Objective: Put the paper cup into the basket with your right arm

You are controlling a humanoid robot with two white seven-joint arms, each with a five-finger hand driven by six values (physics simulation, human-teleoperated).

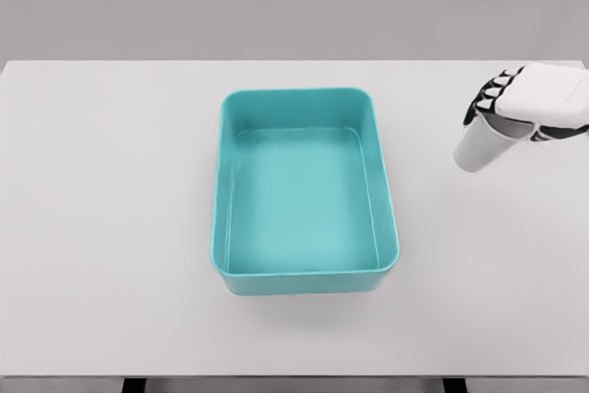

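Head view: paper cup [479, 149] tilted, base lower-left.

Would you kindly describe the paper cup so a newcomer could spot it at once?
Start at the teal rectangular plastic basket mid-table, then look right towards the table's far right edge. There the robot's white right hand grips a small white paper cup, tilted, the only loose item.

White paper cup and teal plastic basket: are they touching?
Apart. The head view shows the white paper cup, grasped by the right hand, with bare white table between it and the teal plastic basket.
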